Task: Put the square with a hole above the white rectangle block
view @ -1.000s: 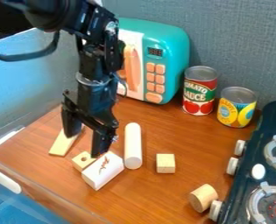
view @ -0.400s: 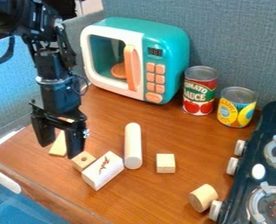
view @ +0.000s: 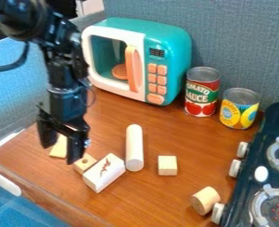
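Two fingers (view: 76,150) apart, slightly lower than before, near holed square block (view: 81,166); arm (view: 61,73) shifted leftward in view

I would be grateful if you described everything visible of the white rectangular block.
The white rectangular block is a smooth, straight-edged solid, perhaps painted wood, with a reddish-brown squiggle on top. It lies flat and uncovered on the brown wood-look tabletop, its length slanting from lower left to upper right of the view. The small tan block with a round hole sits right beside it; whether they touch is unclear.
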`<action>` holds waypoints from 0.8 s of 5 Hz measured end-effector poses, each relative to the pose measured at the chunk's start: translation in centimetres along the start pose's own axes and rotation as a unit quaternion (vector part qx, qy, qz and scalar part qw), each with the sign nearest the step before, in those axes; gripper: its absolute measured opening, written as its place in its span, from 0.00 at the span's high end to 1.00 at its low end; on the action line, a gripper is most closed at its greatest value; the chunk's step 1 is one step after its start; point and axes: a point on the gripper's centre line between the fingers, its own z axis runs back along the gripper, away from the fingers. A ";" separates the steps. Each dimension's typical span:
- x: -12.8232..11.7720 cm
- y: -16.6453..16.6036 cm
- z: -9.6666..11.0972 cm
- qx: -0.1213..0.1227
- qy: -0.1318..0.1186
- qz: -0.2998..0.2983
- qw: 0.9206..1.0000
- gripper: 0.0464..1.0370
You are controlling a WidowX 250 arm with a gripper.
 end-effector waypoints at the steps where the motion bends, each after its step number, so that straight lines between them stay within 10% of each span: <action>1: 0.7 0.1 -1.4 0.056 0.020 -0.012 0.998 0.04; 4: 0.7 1.4 -3.0 0.027 0.035 0.009 0.999 0.04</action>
